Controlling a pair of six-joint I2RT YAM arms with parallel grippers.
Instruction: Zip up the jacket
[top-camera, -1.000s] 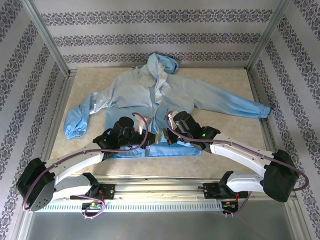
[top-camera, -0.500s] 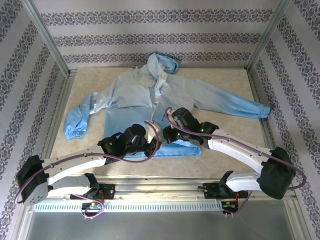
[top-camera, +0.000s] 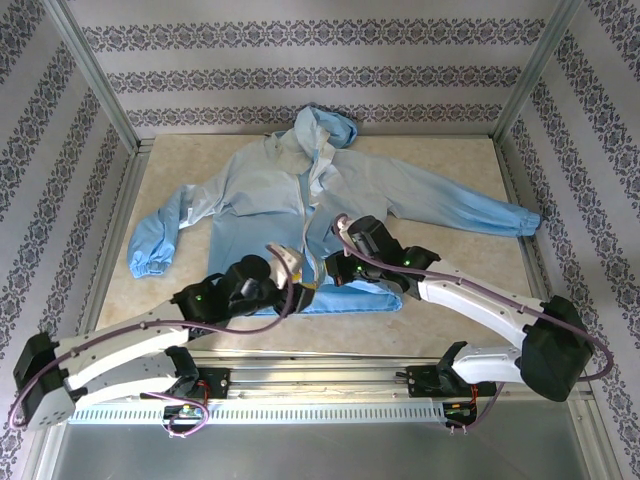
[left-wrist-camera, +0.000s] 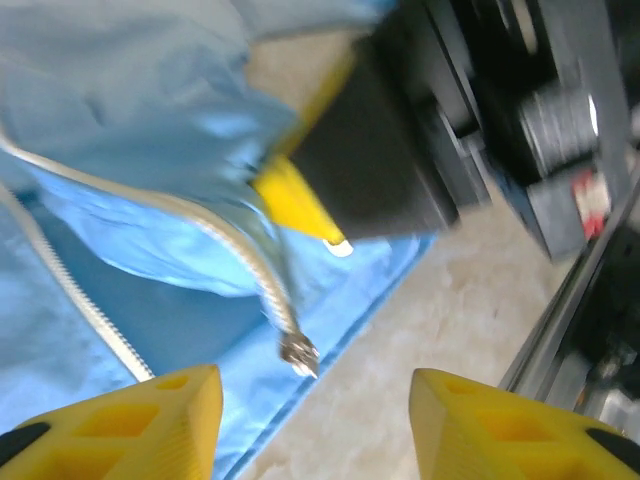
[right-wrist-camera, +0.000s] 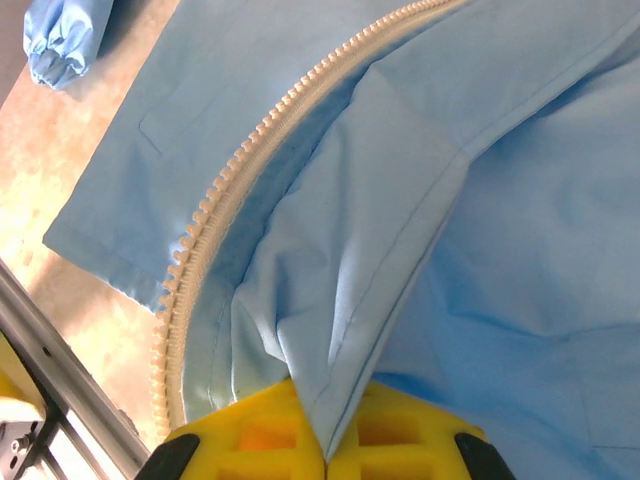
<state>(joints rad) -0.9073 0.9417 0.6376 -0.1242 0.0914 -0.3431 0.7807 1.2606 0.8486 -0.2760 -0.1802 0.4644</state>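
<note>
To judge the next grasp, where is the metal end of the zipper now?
In the left wrist view, the metal zipper end is at the jacket's lower front edge, centred just ahead of the open left gripper.

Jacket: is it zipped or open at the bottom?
Open. In the left wrist view the two zipper rows of the jacket lie apart; the right gripper pinches its fabric.

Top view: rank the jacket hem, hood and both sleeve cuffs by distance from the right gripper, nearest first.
1. Jacket hem, right beside the right gripper.
2. Hood, far end.
3. Left cuff and right cuff: too close to call.
</note>
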